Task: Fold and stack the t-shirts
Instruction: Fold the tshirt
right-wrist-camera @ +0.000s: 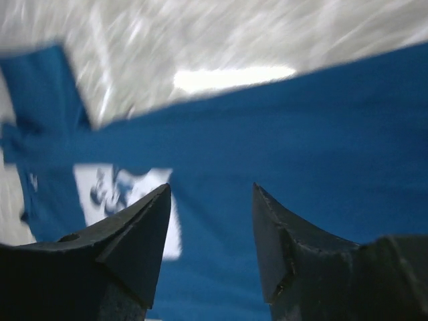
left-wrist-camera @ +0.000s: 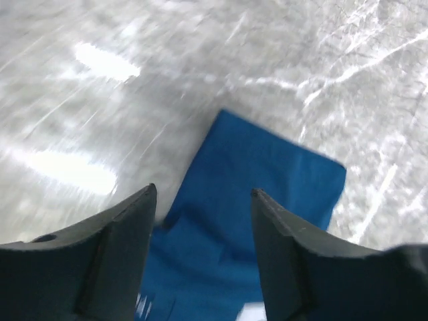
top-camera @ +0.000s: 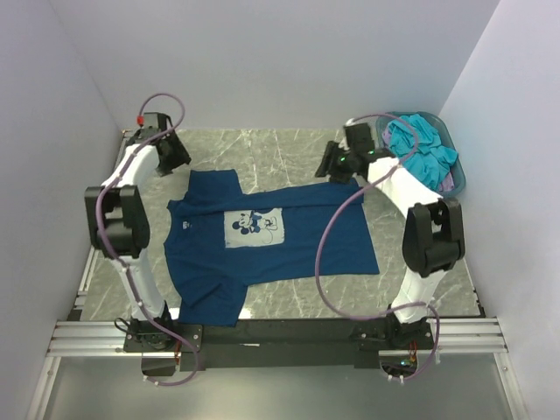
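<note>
Showing the navy t-shirt (top-camera: pixel 262 254) spread flat at frame centre on the marble table (top-camera: pixel 289 149), white print (top-camera: pixel 254 227) up, with the left gripper (left-wrist-camera: pixel 204 194) parted over its upper-left sleeve and the right gripper (right-wrist-camera: pixel 210 190) parted above its upper-right edge. Crossing its right side, a purple cable (top-camera: pixel 320 249). Heaped in the teal basket (top-camera: pixel 461 171), upper right: turquoise t-shirt (top-camera: pixel 424 150), lilac t-shirt (top-camera: pixel 450 184).

Navy tee (top-camera: pixel 289 254) spread flat on table (top-camera: pixel 289 149), white print up, collar left. Turquoise tee (top-camera: pixel 424 153) bunched in basket (top-camera: pixel 461 171), lilac tee (top-camera: pixel 449 184) beneath.
</note>
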Controlling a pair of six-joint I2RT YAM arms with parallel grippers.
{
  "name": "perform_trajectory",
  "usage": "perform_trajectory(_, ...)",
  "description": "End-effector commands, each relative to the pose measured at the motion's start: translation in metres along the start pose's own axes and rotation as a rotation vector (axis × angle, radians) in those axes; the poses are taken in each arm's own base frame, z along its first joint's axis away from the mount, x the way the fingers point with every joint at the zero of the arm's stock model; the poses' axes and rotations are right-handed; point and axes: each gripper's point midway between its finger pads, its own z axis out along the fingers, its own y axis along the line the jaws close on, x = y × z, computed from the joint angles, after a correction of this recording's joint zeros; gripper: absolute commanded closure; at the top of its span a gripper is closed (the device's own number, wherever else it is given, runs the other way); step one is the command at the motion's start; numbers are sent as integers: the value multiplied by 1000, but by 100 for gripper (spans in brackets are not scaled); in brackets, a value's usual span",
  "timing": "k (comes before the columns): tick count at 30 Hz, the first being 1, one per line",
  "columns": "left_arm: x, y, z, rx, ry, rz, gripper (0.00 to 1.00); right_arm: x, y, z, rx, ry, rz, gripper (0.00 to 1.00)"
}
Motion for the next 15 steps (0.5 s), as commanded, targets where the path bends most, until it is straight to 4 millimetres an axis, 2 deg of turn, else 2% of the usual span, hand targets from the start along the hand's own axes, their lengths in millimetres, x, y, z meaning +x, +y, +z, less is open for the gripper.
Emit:
perform_trajectory(1, -2, -10, 24, 12, 15, 69, 40, 27, 25, -15, -15, -9, -87, 41)
perform_trajectory(2, -7, -14, 31, 24, 8, 89, 44, 41, 37, -16, -30, 8, -118, 41)
perform_trajectory(4, -9, -16, 38, 28, 5, 107, 49, 60, 46, -21, -48, 30, -147, 41)
perform_trajectory(5, -12, -18, 42, 30, -3, 123, 52, 73, 57, -23, -74, 51, -174, 41)
perform_trajectory(8, -12, -17, 52, 17, -11, 141, 58, 96, 67, -29, -98, 84, -212, 41)
perform_trajectory(9, -11, -17, 55, 19, -7, 141, 60, 110, 72, -31, -116, 110, -228, 41)
perform_trajectory(12, -3, -21, 64, 27, 10, 151, 61, 134, 80, -35, -141, 147, -254, 41)
perform_trajectory(15, 3, -25, 74, 34, 16, 159, 60, 148, 78, -36, -138, 172, -266, 41)
